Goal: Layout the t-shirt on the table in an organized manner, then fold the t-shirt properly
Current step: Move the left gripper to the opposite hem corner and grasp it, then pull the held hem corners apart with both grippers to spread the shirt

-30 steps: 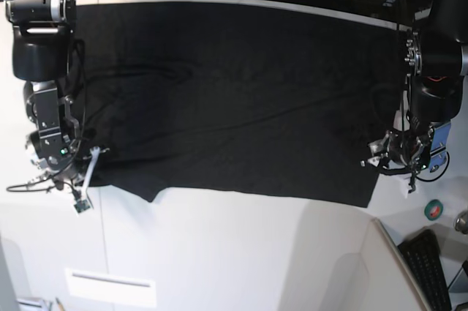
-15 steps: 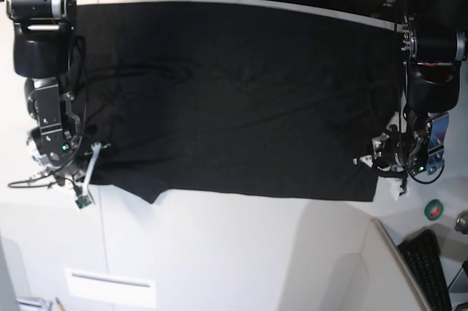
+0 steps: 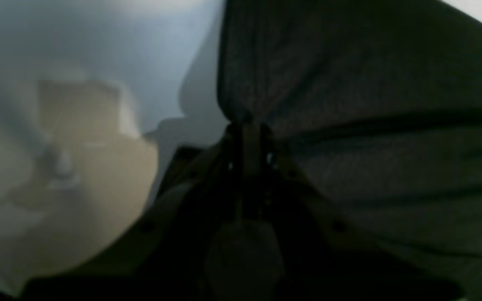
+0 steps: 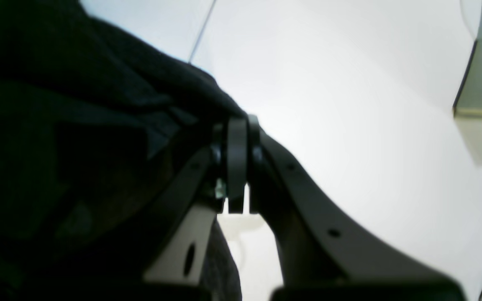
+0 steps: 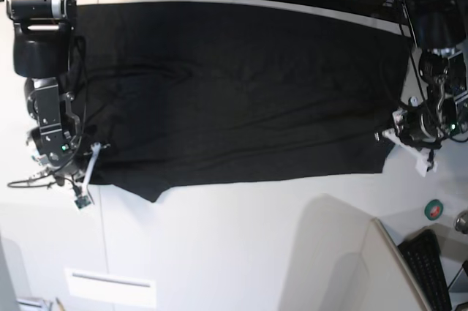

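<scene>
Base view: your left gripper (image 5: 391, 135) and right gripper (image 5: 73, 172) pinch the t-shirt (image 5: 241, 91) at opposite near-edge tabletop (image 5: 219, 245) corners, its long axis spanning between them.

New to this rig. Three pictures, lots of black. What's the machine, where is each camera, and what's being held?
It is a two-armed robot working at a white table. The base view looks down on the whole scene; the other two cameras sit on the wrists, looking along the fingers. The black expanse is a t-shirt, spread nearly flat across the table. The left gripper, on the right of the base view, is shut on the shirt's corner there; its wrist view shows the fabric pinched at the fingers. The right gripper, on the base view's left, is shut on the shirt's opposite edge, as its own view confirms. So each arm holds one end of the shirt.
</scene>
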`<state>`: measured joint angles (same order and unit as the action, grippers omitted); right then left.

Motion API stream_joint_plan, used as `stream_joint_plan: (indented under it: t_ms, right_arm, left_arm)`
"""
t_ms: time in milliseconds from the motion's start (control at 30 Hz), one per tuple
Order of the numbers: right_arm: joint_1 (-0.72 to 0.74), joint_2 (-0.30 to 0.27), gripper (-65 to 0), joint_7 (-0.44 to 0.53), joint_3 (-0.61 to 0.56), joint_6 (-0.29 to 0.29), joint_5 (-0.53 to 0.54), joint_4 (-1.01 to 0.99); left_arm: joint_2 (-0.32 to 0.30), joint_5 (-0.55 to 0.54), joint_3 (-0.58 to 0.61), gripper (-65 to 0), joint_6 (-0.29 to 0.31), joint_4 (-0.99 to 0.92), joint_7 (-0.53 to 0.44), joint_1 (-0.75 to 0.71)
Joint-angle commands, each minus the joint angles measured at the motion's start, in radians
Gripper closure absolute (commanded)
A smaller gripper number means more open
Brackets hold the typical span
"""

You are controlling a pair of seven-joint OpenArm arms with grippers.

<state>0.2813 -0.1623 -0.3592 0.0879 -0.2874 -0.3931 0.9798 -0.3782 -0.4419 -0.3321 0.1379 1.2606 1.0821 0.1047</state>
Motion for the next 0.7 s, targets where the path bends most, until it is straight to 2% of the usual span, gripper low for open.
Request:
stream_joint_plan:
  t_ms: [0, 100, 333, 367, 467, 533, 600, 667]
  right_arm:
    - [0.028, -0.010, 0.0, 0.018, 0.005, 0.009, 0.000, 0.017]
    - [0.028, -0.010, 0.0, 0.018, 0.005, 0.009, 0.000, 0.017]
    - [0.028, -0.010, 0.0, 0.018, 0.005, 0.009, 0.000, 0.017]
    - [0.028, -0.010, 0.0, 0.018, 0.005, 0.009, 0.000, 0.017]
    - [0.028, -0.010, 0.0, 0.018, 0.005, 0.009, 0.000, 0.017]
    - [0.028, -0.010, 0.0, 0.018, 0.005, 0.009, 0.000, 0.017]
    - [0.028, -0.010, 0.0, 0.018, 0.005, 0.009, 0.000, 0.017]
    - [0.028, -0.010, 0.0, 0.018, 0.005, 0.009, 0.000, 0.017]
  left_arm:
    - [-0.006, 0.004, -0.020, 0.0, -0.001, 0.038, 0.027, -0.020]
    - [0.002, 0.004, -0.037, 0.0, -0.001, 0.090, 0.056, -0.082]
    - [0.015, 0.001, -0.106, 0.0, -0.001, 0.169, 0.057, -0.191]
    - [0.015, 0.001, -0.121, -1.6, -0.001, 0.184, 0.057, -0.201]
    - [0.015, -0.002, -0.166, -27.6, -0.001, 0.255, 0.059, -0.217]
    - [0.012, -0.002, -0.181, -38.7, -0.001, 0.301, 0.059, -0.221]
    - [0.008, -0.002, -0.181, -42.9, -0.001, 0.324, 0.059, -0.213]
    - [0.006, 0.002, -0.175, -42.6, -0.001, 0.319, 0.059, -0.175]
